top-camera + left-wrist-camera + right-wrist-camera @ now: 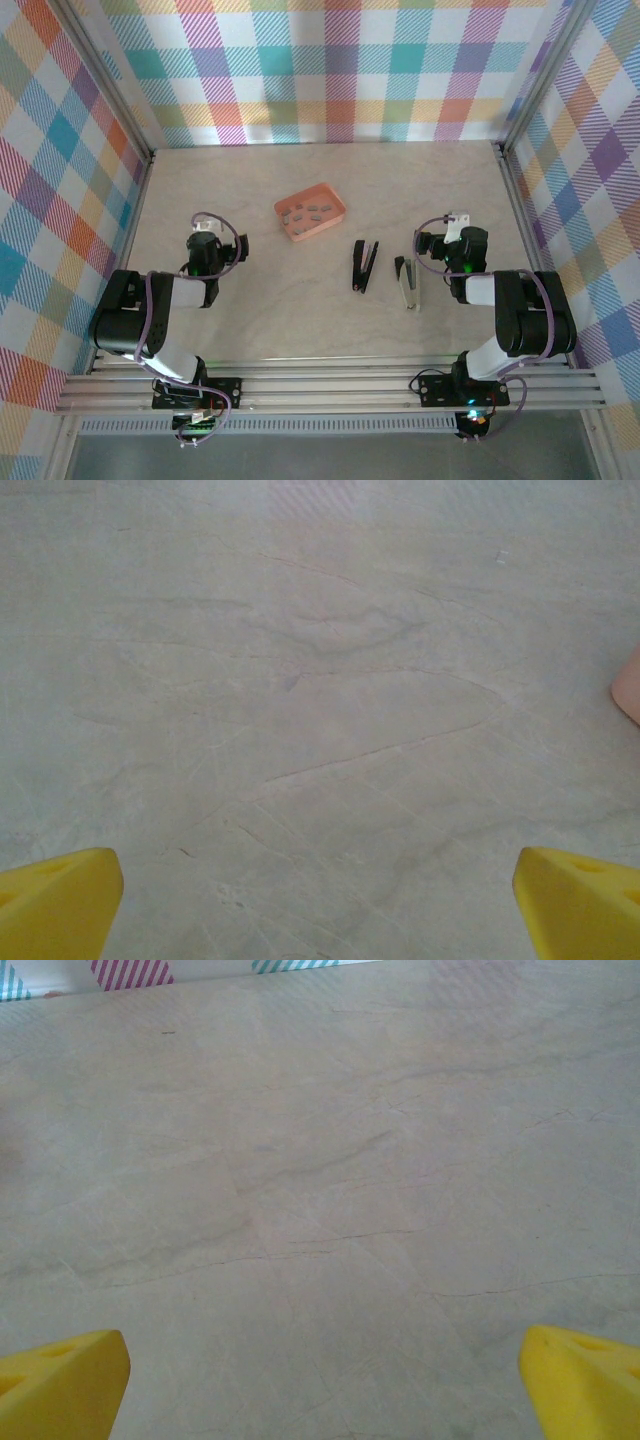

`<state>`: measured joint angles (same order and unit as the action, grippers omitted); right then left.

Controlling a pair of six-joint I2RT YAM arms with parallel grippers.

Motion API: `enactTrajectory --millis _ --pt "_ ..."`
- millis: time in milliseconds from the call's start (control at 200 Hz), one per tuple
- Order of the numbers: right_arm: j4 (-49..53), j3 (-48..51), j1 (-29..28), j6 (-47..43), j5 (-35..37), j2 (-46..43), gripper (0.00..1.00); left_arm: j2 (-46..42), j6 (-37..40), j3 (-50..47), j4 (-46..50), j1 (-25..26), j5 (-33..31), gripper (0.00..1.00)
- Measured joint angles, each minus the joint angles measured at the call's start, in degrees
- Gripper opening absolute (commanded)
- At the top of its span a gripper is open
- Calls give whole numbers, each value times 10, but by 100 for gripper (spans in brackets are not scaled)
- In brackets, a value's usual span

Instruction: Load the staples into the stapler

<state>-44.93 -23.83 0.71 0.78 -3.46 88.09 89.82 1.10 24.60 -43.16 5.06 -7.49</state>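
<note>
The staples (305,211) are several small grey strips lying in a salmon-orange tray (331,200) at the table's middle back. A black stapler (362,265) lies hinged open in a narrow V to the right of the tray and nearer to me. My left gripper (204,232) hovers left of the tray. Its yellow fingertips (60,900) stand wide apart over bare table, so the left gripper (318,900) is open and holds nothing. My right gripper (452,235) is right of the stapler. This right gripper (325,1380) is open too, with yellow fingertips (585,1380) over bare table.
A second grey and black stapler-like thing (406,283) lies between the black stapler and my right arm. A corner of the tray (628,690) shows at the right edge of the left wrist view. Plaid walls (330,60) close in the table on three sides.
</note>
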Motion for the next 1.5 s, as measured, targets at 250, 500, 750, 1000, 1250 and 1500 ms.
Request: enactTrajectory --millis 250,500,750,1000,1250,1500 --pt "7 -2 0 0 0 -1 99 -8 0 21 46 0 -3 100" --pt "187 -101 0 -5 6 -45 99 -41 0 110 178 1 -11 100" --pt "425 -269 0 6 -2 -79 99 -36 -45 351 440 5 -16 100" --pt "704 -498 0 61 -35 -68 99 -25 -134 537 612 6 39 98" --pt "917 -528 -33 92 -51 -51 99 -28 -176 586 756 67 65 87" --pt "1061 -461 -109 138 3 -64 99 -49 -185 558 830 187 62 82"
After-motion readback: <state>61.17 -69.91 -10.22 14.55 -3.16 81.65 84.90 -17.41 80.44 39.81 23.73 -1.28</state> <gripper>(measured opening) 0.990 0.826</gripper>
